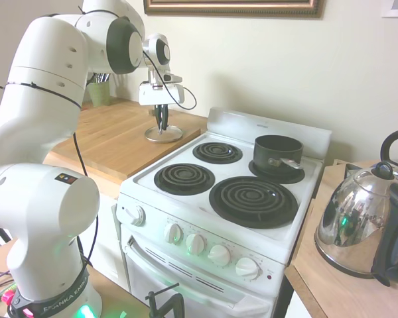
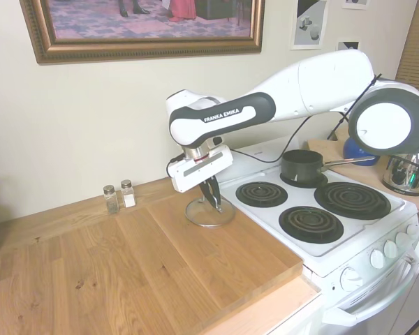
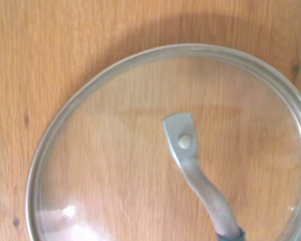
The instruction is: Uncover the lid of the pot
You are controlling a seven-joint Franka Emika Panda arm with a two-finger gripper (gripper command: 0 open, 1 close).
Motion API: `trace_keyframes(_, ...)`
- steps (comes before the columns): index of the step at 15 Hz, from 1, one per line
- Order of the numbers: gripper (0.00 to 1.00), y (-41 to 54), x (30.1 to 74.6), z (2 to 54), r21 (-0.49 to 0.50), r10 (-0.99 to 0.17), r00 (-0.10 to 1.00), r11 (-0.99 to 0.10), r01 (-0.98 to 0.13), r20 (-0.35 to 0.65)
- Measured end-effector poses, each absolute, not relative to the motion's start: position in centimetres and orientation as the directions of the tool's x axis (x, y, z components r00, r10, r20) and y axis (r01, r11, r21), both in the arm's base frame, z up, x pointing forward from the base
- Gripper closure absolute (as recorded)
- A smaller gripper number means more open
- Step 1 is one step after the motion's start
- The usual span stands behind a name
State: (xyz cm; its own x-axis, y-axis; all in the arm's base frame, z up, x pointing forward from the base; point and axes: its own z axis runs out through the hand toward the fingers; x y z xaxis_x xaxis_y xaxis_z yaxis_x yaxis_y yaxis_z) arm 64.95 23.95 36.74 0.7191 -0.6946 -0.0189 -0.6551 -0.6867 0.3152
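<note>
The gripper [image 1: 160, 122] hangs straight down over the glass lid [image 1: 163, 134], which lies flat on the wooden countertop [image 1: 113, 139] just beside the white stove [image 1: 229, 199]. From both exterior views the jaws look drawn close together around the lid's upright metal handle [image 3: 190, 165], but the contact itself is too small and dark to confirm, so I cannot tell whether they are clamped on it or merely next to it. In the wrist view the lid's silvery rim curves around clear glass with wood grain showing through, and the handle's flat foot is riveted at the centre.

The pot [image 1: 277, 154] sits uncovered on the stove's rear burner, well apart from the jaws, on the far side of the cooktop from them; its straight silvery side handle [image 2: 346, 161] sticks out away from the gripper. Beyond it, a chrome kettle [image 1: 361, 228] stands on the counter. Two small shakers [image 2: 119, 197] stand against the wall, on the countertop side of the jaws.
</note>
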Motion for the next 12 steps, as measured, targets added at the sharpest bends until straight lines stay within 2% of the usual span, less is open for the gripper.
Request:
trace_keyframes(9, 0.0, 23.9, 65.0, 36.8, 0.336, -0.665, 0.745, -0.713, -0.615, -0.047)
trace_keyframes(12, 0.0, 24.4, 65.3, 38.3, 0.303, -0.652, 0.758, -0.722, -0.622, 0.003)
